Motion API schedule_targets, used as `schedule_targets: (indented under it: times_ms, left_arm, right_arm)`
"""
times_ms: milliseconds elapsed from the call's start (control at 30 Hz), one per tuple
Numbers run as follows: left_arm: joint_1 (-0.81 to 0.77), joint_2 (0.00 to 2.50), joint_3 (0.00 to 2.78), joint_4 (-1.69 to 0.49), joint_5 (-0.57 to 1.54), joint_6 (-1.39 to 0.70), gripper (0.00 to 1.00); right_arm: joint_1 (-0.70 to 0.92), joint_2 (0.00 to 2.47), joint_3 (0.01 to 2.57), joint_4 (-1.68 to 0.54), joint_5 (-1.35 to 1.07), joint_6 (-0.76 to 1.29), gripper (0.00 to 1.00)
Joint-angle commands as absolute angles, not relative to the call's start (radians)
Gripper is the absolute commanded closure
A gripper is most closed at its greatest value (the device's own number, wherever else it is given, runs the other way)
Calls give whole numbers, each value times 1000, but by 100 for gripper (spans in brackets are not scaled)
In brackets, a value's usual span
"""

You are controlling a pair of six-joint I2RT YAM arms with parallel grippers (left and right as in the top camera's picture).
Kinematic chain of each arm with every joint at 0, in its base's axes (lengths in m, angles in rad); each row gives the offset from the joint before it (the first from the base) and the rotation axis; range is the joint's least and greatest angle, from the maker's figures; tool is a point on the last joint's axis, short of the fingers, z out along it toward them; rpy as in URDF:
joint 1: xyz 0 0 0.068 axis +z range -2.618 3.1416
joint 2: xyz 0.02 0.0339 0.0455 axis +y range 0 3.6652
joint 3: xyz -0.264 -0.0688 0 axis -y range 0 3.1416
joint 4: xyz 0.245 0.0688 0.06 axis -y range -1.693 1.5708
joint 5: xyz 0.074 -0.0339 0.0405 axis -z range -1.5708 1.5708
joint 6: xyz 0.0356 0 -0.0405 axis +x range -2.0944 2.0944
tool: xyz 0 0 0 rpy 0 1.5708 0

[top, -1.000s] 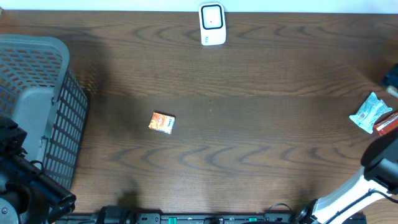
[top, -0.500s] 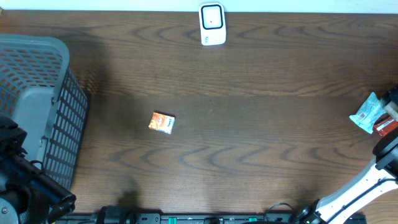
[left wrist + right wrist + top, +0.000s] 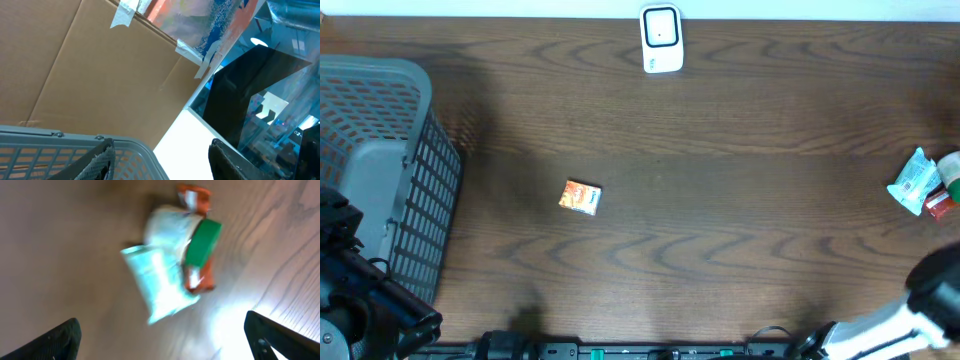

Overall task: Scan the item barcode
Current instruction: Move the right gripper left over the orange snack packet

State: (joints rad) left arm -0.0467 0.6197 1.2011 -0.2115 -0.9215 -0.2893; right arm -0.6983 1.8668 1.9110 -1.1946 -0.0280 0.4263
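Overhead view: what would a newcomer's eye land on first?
The small orange box lying alone in the middle of the dark wooden table, with the white scanner standing at the far edge. Next, the big grey basket at the left end and the heap of packets at the right edge, which the right wrist view shows in front of the open right gripper.

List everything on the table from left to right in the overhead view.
Grey plastic mesh basket → small orange cardboard box → white barcode scanner on its stand → pale teal plastic packet at the right edge.
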Motion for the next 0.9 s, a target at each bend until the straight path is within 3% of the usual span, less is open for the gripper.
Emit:
schedule_targets:
  times_ms: [0,200,467,633,867]
  left_arm:
    - [-49,617,1200,-208,-925,-294,39]
    - [-49,617,1200,-208,-925,-294,39]
    - [-49,617,1200,-208,-925,-294,39]
    - [-49,617,1200,-208,-925,-294,39]
    - [-49,617,1200,-208,-925,-294,39]
  right_arm:
    - [-615,1729,1924,-1240,-220,464,1]
    - [-257,1647,1924,-1370,-244,551,1]
    - [344,1788,1901,-1311,-187,642,1]
    - [543,1958,1901,-1316,-257,1074,1]
    - [728,2182,1902,-1000,-298,1034,1]
